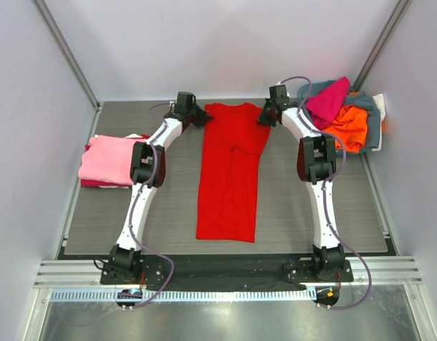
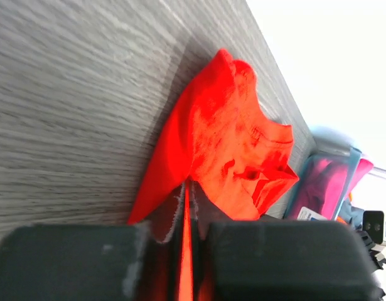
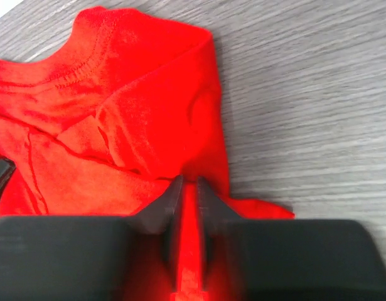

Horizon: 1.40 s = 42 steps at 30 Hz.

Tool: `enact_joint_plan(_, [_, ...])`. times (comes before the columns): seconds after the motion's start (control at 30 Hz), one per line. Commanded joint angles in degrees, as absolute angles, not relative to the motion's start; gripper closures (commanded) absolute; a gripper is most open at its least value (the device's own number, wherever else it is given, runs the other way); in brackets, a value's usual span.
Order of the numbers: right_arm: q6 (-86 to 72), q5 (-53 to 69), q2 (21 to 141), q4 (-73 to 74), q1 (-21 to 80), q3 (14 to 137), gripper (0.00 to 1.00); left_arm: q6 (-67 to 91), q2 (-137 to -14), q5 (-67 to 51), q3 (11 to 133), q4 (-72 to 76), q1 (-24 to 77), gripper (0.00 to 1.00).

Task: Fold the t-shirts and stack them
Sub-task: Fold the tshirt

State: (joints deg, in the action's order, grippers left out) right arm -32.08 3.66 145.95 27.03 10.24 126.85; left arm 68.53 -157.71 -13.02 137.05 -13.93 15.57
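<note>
A bright red t-shirt (image 1: 231,170) lies folded lengthwise into a long strip down the middle of the table, collar end at the far side. My left gripper (image 1: 202,116) is shut on its far left corner; the left wrist view shows red cloth (image 2: 224,144) pinched between the fingers. My right gripper (image 1: 263,116) is shut on the far right corner; the right wrist view shows the collar and shoulder (image 3: 117,125) with cloth clamped between the fingers. A folded pink t-shirt (image 1: 108,158) lies on a magenta one at the left.
A grey-blue basket (image 1: 371,117) at the far right holds magenta (image 1: 329,99), orange (image 1: 346,126) and white shirts. White walls enclose the table on three sides. The arm bases stand on the rail at the near edge.
</note>
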Motion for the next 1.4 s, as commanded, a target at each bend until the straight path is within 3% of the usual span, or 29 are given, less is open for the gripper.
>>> enact_joint_plan(0.0, [-31.99, 5.89, 143.46, 30.67, 9.4, 130.87, 0.75, 65.93, -154.79, -13.53, 137.21, -14.15, 14.59, 0.92])
enact_joint_plan(0.03, [-31.91, 5.98, 142.31, 30.59, 9.49, 130.26, 0.71, 64.44, -152.95, -13.8, 135.72, -13.37, 14.5, 0.84])
enact_joint_plan(0.17, [-31.29, 7.38, 131.09, 30.59, 10.19, 124.4, 0.57, 62.05, -136.73, -14.94, 121.7, -10.74, 14.24, 0.7])
enact_joint_plan(0.33, [-30.06, 6.77, 113.85, 28.22, 13.53, 106.12, 0.55, 61.17, -117.89, -16.96, 102.0, -10.37, 14.24, 0.71])
enact_joint_plan(0.5, [-34.09, 6.07, 94.6, 20.66, 17.92, 75.8, 0.55, 57.32, -99.78, -19.42, 79.32, -12.3, 15.46, 0.74])
enact_joint_plan(0.77, [-38.75, 2.82, 70.16, 20.39, 27.32, 44.95, 0.53, 49.65, -73.08, -14.94, 49.79, -23.82, 22.4, 0.57])
enact_joint_plan(1.03, [-47.89, -1.74, 64.52, 19.95, 39.8, 32.7, 0.52, 51.5, -59.42, -13.53, 34.12, -23.91, 27.42, 0.48])
enact_joint_plan(1.37, [-55.81, -2.11, 65.3, 19.34, 49.65, 28.39, 0.54, 53.88, -55.55, -15.73, 25.5, -22.77, 32.34, 0.47])
